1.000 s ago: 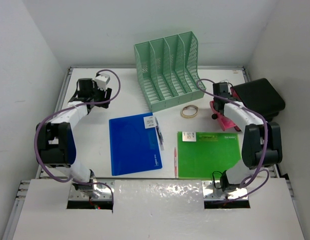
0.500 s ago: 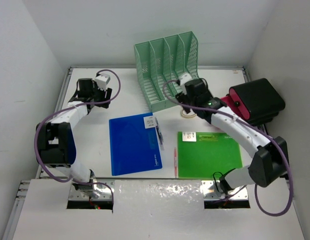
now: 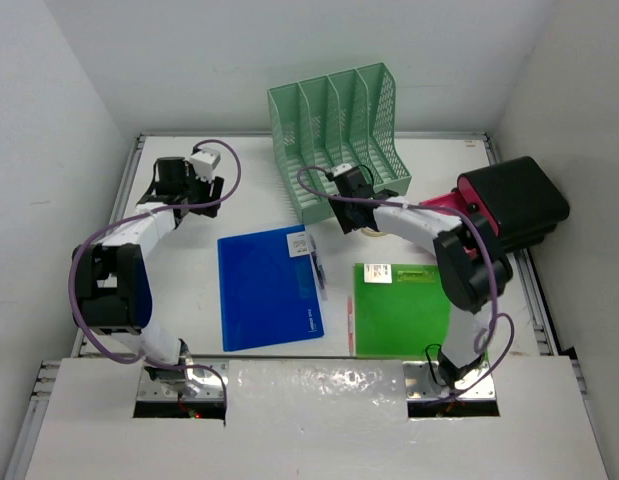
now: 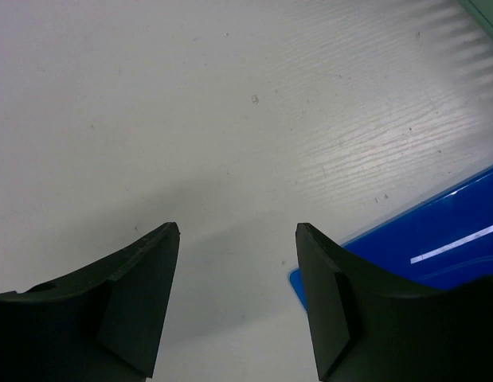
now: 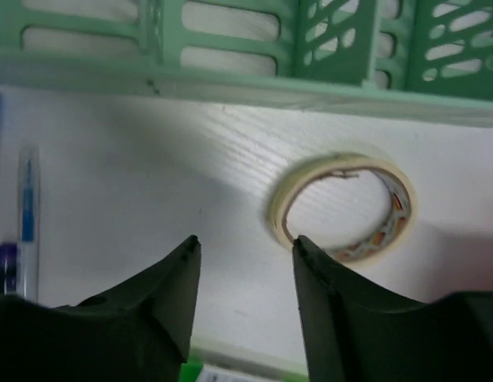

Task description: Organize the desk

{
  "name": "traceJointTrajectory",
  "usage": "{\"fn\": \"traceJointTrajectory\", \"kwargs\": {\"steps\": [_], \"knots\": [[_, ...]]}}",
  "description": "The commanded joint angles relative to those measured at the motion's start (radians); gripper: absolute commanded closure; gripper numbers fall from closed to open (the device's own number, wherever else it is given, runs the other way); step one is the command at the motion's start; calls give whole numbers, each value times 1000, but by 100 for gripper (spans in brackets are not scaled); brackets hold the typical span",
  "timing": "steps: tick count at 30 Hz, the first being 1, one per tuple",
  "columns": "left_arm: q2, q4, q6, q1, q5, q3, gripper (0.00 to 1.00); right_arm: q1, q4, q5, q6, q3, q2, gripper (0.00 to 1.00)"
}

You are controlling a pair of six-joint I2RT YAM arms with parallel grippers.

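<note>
White desk [image 3: 189, 270] under everything: fixed, not liftable. Tape [image 5: 365, 248] just right of right gripper [image 5: 244, 243], by rack [image 3: 339, 130]: light, stiff ring; I'd pinch one wall. Left gripper [image 4: 236, 231] far left. Both jaws open, empty.

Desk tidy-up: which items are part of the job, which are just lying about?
Job, likely: desk, mint rack, blue folder, green folder, tape roll, blue pen, red pen, black case.
Just there: purple cables, foil sheet by the arm bases.
</note>
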Motion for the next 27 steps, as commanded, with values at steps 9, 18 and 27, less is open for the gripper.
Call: {"fn": "traceJointTrajectory", "kwargs": {"steps": [9, 18, 27], "knots": [[8, 35, 6, -5, 7, 4, 42, -113, 65, -119, 14, 48, 133, 60], [7, 32, 9, -5, 1, 7, 42, -147, 71, -203, -6, 36, 193, 72], [7, 32, 10, -3, -5, 7, 42, -144, 48, -215, -34, 16, 138, 100]]}}
